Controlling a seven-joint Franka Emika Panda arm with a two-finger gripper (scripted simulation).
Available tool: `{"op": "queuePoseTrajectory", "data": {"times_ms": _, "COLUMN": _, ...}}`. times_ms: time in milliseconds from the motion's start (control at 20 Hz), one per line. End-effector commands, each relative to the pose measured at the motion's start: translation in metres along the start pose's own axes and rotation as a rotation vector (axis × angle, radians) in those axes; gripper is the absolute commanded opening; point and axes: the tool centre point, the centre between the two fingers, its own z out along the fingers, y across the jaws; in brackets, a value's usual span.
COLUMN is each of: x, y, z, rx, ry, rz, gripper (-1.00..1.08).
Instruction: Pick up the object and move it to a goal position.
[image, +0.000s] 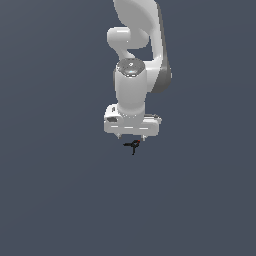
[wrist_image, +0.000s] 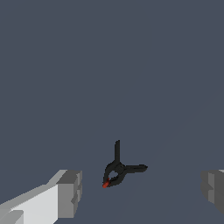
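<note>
The white Panda arm (image: 137, 55) reaches down over a plain slate-grey floor (image: 55, 200) that shows no edges, corners or markings, so no goal position can be read from either view. At its end the gripper (image: 131, 136) points downward with its jaws spread wide: in the wrist view one grey finger pad (wrist_image: 70, 192) and the other (wrist_image: 213, 190) stand well apart, with the object (wrist_image: 118, 170) lying on the floor between them, nearer the first pad. In the exterior view the object (image: 133, 145) sits just below the fingertips, not yet touched as far as I can tell. It is a tiny black thing of thin prongs with a small red spot at one end. The risk, in my judgement, lies in its smallness and off-centre position: as the jaws close, the nearer pad may reach it first and push or spin it, and a pinch landing on a thin prong could let it slip or flick away.
</note>
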Motion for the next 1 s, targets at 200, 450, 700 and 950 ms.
{"op": "queuePoseTrajectory", "data": {"times_ms": 200, "x": -0.012, "y": -0.004, "z": 0.024, "rx": -0.002, "ry": -0.012, "rz": 0.16, "gripper": 1.0}}
{"op": "queuePoseTrajectory", "data": {"times_ms": 450, "x": -0.022, "y": -0.007, "z": 0.043, "rx": -0.006, "ry": -0.021, "rz": 0.293, "gripper": 1.0}}
{"op": "queuePoseTrajectory", "data": {"times_ms": 700, "x": -0.033, "y": -0.008, "z": 0.061, "rx": -0.014, "ry": -0.029, "rz": 0.426, "gripper": 1.0}}
{"op": "queuePoseTrajectory", "data": {"times_ms": 950, "x": -0.044, "y": -0.009, "z": 0.078, "rx": -0.024, "ry": -0.034, "rz": 0.555, "gripper": 1.0}}
